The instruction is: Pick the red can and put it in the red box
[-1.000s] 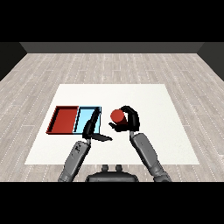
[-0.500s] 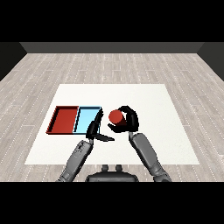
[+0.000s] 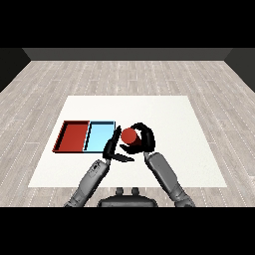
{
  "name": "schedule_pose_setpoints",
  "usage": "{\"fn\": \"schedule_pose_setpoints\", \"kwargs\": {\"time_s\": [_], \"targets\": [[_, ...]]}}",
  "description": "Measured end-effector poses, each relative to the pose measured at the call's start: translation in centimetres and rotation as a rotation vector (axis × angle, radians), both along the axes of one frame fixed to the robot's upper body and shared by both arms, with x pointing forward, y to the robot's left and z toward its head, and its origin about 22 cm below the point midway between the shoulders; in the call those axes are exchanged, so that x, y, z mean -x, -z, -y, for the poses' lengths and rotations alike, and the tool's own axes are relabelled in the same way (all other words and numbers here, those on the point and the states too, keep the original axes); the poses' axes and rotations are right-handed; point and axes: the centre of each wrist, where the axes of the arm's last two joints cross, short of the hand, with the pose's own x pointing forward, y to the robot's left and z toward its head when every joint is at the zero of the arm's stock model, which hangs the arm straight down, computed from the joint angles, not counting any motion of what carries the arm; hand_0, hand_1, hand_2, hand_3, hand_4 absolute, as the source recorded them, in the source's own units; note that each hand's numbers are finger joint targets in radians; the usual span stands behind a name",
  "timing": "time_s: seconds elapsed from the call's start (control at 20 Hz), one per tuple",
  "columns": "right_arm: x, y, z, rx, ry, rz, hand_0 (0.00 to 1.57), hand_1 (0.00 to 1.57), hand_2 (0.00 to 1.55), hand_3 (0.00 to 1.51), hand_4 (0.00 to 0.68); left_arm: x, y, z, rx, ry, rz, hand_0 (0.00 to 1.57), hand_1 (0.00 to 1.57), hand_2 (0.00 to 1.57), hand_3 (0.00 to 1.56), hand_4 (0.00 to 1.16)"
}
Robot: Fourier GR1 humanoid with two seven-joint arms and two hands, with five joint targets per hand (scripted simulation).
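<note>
The red can [image 3: 129,135] is held above the table just right of the light blue tray [image 3: 99,135]. My right hand [image 3: 144,139] is curled round it, fingers arching over its far side. My left hand [image 3: 113,147] stands beside the can on its left with straight fingers, its thumb pointing right beneath the can. The red tray [image 3: 74,136] lies left of the blue one, with nothing in it.
The two trays lie side by side at the left middle of the white table [image 3: 169,114]. Grey wooden floor surrounds the table.
My right hand with the red can has shifted slightly to the left, closer to the blue tray. The left hand has shifted slightly to the right.
</note>
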Motion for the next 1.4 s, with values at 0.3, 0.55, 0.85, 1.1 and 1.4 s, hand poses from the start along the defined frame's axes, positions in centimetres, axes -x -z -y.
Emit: {"fn": "schedule_pose_setpoints", "kwargs": {"time_s": [0.3, 0.55, 0.85, 1.1, 1.4], "targets": [[0.5, 0.4, -1.0, -0.023, -0.032, -0.004, 1.48, 1.48, 1.44, 1.4, 0.644, -0.2, 0.4, 0.7, 0.019, 0.019, -0.012, 0.0, 0.0, 0.0, 0.0, 0.0], [1.1, -0.1, -1.7, -0.053, -0.053, -0.008, 1.51, 1.51, 1.45, 1.42, 0.652, -0.6, -0.1, 1.9, 0.027, 0.031, -0.015, 0.0, 0.0, 0.0, 0.0, 0.0], [0.8, 0.0, -2.7, -0.067, -0.068, -0.01, 1.52, 1.52, 1.45, 1.4, 0.648, -0.6, 0.0, 2.1, 0.037, 0.055, -0.025, 0.0, 0.0, 0.0, 0.0, 0.0], [1.0, 0.3, -3.4, -0.053, -0.072, -0.01, 1.51, 1.51, 1.46, 1.4, 0.642, -0.3, -0.1, 2.7, 0.051, 0.049, -0.029, 0.0, 0.0, 0.0, 0.0, 0.66], [0.8, 0.0, -3.9, -0.044, -0.075, -0.006, 1.5, 1.5, 1.45, 1.39, 0.652, -0.3, 0.0, 2.8, 0.072, -0.09, -0.059, 1.57, 1.57, 1.56, 1.48, 1.12]]}}
